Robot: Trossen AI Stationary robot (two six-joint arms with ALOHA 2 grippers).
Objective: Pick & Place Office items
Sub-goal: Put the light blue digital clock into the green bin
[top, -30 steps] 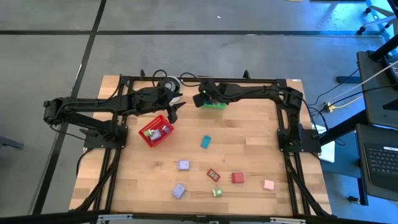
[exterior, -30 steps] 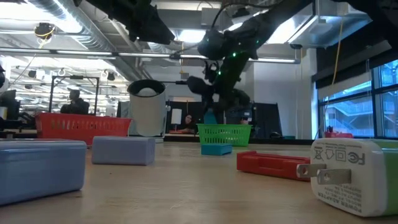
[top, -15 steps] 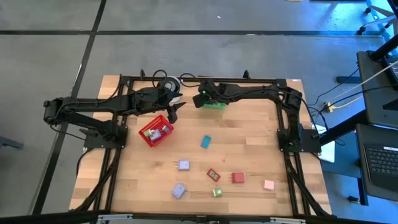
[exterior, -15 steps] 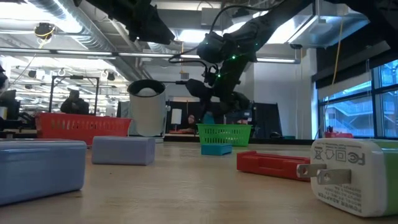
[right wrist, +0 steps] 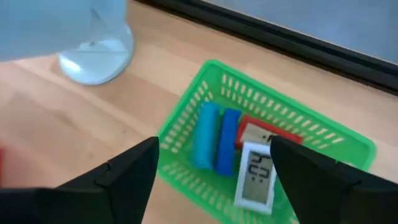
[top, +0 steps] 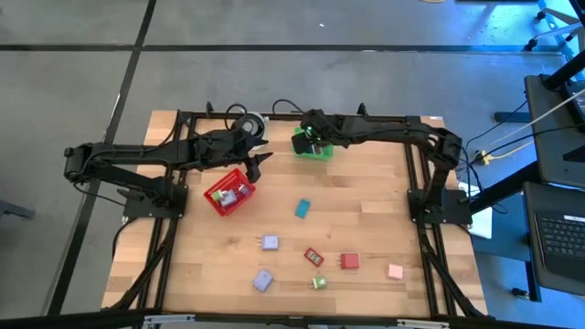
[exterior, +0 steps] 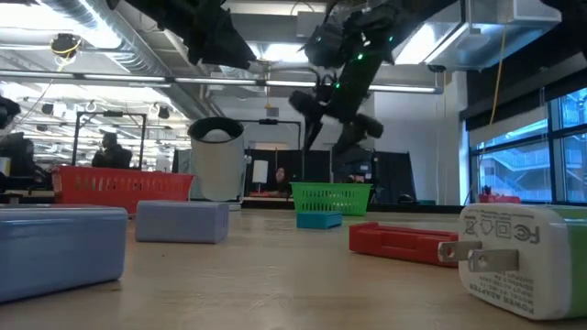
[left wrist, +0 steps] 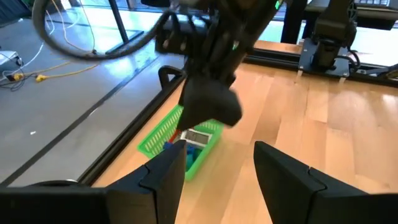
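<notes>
Above the green basket (top: 313, 149) hangs the right gripper (right wrist: 214, 163), fingers apart and empty. Toward six o'clock lies the nearest loose item, a teal block (top: 302, 209); the left gripper (left wrist: 214, 163), also spread, hovers beside the red basket (top: 228, 193).

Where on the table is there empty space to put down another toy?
Bare wood lies right of the green basket, toward the right arm's base, and left of the lavender blocks. Crowded: the front middle, round the red block, and the red basket.
</notes>
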